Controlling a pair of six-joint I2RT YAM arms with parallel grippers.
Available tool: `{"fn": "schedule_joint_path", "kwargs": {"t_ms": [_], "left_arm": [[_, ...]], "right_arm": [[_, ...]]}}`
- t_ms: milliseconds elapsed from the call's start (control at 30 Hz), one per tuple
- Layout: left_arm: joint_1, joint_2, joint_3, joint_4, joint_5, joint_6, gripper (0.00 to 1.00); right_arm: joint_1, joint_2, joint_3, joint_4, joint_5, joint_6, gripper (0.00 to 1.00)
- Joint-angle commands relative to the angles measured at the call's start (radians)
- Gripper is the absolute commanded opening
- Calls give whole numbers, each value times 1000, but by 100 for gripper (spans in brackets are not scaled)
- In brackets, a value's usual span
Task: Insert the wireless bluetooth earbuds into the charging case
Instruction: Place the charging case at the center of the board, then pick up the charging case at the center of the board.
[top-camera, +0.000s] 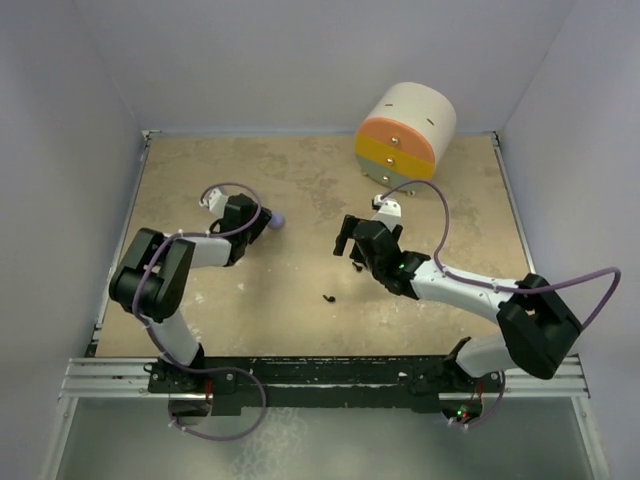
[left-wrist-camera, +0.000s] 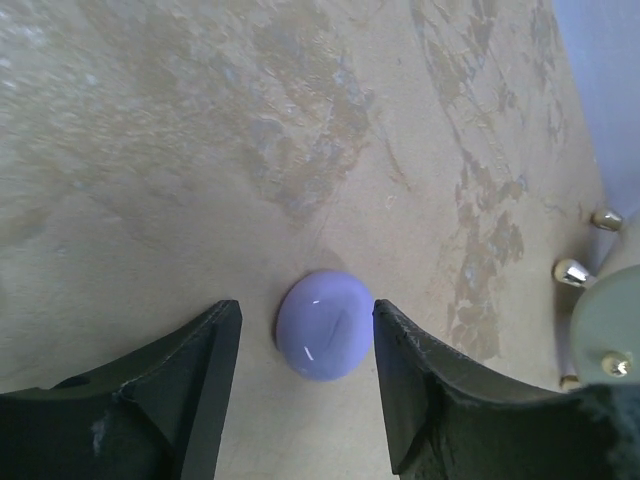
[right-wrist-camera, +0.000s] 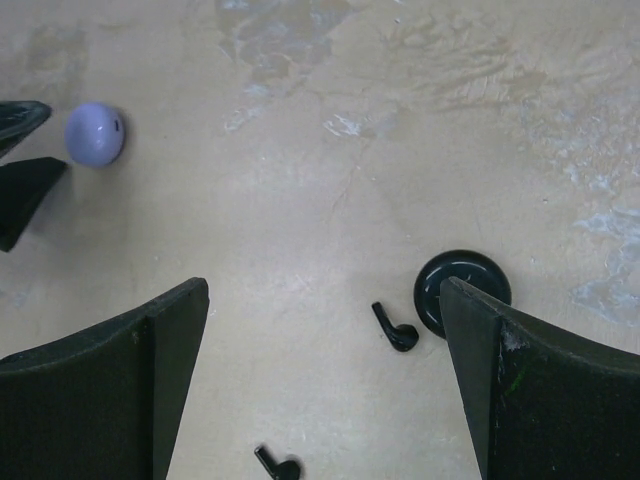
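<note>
A closed lavender round charging case (left-wrist-camera: 323, 325) lies on the tan table between the fingers of my left gripper (left-wrist-camera: 307, 310). That gripper is open, with a clear gap on the left side and the right finger close to the case. The top view shows the lavender case (top-camera: 277, 222) just right of the left gripper (top-camera: 262, 222). My right gripper (right-wrist-camera: 322, 300) hangs open over a black earbud (right-wrist-camera: 395, 328) and holds nothing. A black round charging case (right-wrist-camera: 462, 290) sits by its right finger. Another black earbud (right-wrist-camera: 278, 465) lies nearer, also seen in the top view (top-camera: 328, 297).
A large cream cylinder with an orange and yellow face and brass knobs (top-camera: 405, 130) stands at the back right, and it shows at the edge of the left wrist view (left-wrist-camera: 605, 320). White walls enclose the table on three sides.
</note>
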Motion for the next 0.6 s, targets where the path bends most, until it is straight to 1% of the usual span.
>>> {"fn": "schedule_joint_path", "kwargs": {"t_ms": [0,67,167,333,433,567], "left_arm": [[21,-132,15,-107,-42,90,55],[18,-217,6,-174,-66,116,56],[0,-369,-46,-219,-69,124,56],[-85,-595,-108,-325,-121,153,57],[-128,-682,-143,-343,-118,149,57],[-164,-735,-159,-366,-107,153,57]], "right_arm": [[-9,27,83,-150,-6,56,100],[-10,54,114,-214,26,69,100],[-20,99,159,-295,56,73,100],[-49,140,166,-336,40,52,100],[-64,162,205,-355,39,46,100],[-75,189,200,-353,30,32,100]]}}
